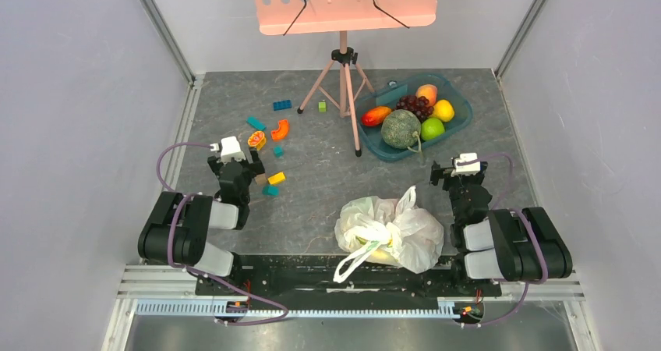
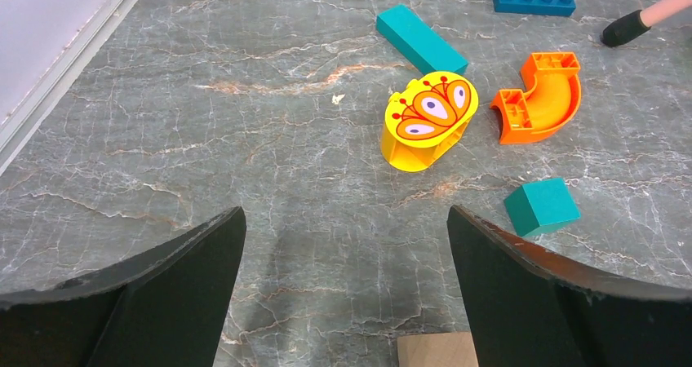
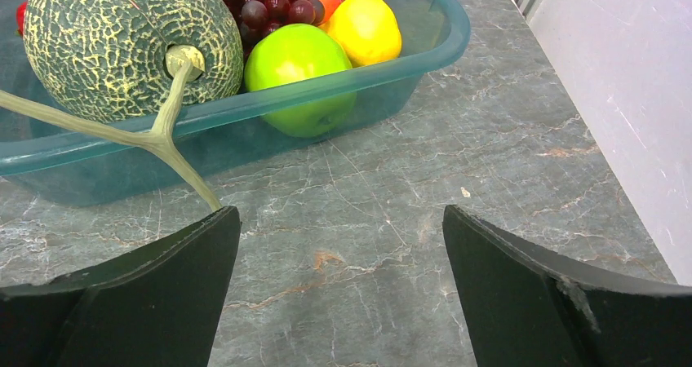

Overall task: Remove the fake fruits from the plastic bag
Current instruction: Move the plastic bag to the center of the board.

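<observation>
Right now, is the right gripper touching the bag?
Apart. The top view shows bare table between the right gripper and the bag; its wrist view shows only table between open fingers.

No legible text, numbers or brand marks in any view. The yellow block [image 2: 428, 122] carries only an orange-and-red ornamental print, no lettering. Any print on the plastic bag [image 1: 390, 230] is too small to read.

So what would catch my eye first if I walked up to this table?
Probably the crumpled white plastic bag at the near edge, between the left arm and the right arm, closer to the right, with something yellow showing through. Next, the teal tub of colourful fruit at the far right, its netted melon biggest, and the scatter of bright toy blocks by the left gripper.
</observation>
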Tool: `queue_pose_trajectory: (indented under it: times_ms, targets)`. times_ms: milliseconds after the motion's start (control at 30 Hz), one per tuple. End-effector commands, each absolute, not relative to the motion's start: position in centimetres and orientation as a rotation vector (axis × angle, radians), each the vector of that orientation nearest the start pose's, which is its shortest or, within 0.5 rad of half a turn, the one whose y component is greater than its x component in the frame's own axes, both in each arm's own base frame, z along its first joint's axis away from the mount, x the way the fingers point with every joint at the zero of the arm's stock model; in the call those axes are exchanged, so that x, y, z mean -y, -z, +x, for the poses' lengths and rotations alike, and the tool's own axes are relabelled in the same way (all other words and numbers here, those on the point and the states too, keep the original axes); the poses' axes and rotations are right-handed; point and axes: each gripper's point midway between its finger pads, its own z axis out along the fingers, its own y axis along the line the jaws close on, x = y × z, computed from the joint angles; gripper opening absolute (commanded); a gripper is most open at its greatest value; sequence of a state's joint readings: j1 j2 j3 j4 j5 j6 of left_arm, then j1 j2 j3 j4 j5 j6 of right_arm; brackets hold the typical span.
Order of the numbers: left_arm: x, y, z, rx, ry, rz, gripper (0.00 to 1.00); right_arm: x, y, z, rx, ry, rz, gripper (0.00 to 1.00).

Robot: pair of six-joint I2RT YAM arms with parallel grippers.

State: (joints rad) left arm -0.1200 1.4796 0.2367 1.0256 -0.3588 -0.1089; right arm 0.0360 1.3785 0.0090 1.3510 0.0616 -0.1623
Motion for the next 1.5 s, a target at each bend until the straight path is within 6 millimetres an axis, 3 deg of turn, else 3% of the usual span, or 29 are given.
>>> queue_pose_trajectory:
  times_ms: [0, 367, 467, 567, 700, 900, 967, 1100, 1233, 1367, 1467]
  targets:
    - [-2.1, -9.4, 37.1, -1.684, -0.204, -0.226, 1.0, 1.1, -8.4, 30.3, -1.614, 0.173, -0.113, 0.98]
    - [-1.9, -9.7, 36.9, -1.667, -0.193, -0.207, 1.0, 1.1, -8.6, 30.1, -1.603, 0.171, -0.106, 0.98]
    - [-0.7, -10.6, 36.6, -1.658, -0.151, -0.132, 1.0, 3.1, -9.4, 29.3, -1.586, 0.231, 0.034, 0.98]
    - [-1.8, -11.9, 36.5, -1.664, -0.202, -0.206, 1.0, 5.2, -9.3, 29.2, -1.632, 0.274, 0.236, 0.98]
    - [-3.5, -13.2, 35.3, -1.746, -0.257, -0.474, 1.0, 4.9, -11.0, 29.7, -1.617, 0.233, 0.276, 0.98]
    - [-1.3, -14.9, 34.0, -1.814, -0.112, -0.586, 1.0, 6.4, -13.4, 29.8, -1.66, 0.227, 0.544, 0.98]
    - [-0.1, -15.7, 33.6, -1.826, -0.001, -0.658, 1.0, 6.0, -14.8, 30.3, -1.705, 0.211, 0.533, 0.98]
    - [3.2, -17.4, 33.2, -1.988, 0.155, -0.577, 1.0, 5.0, -15.9, 30.8, -1.799, 0.173, 0.5, 0.98]
    - [3.6, -19.8, 33.0, -2.049, 0.158, -0.595, 1.0, 4.5, -16.4, 30.8, -1.842, 0.154, 0.494, 0.98]
    - [2.9, -20.1, 31.8, -2.121, 0.112, -0.774, 1.0, 4.0, -17.0, 30.6, -1.817, 0.084, 0.566, 0.98]
    - [1.8, -20.0, 30.8, -2.143, 0.027, -0.851, 1.0, 1.6, -17.7, 31.0, -1.815, -0.036, 0.414, 0.98]
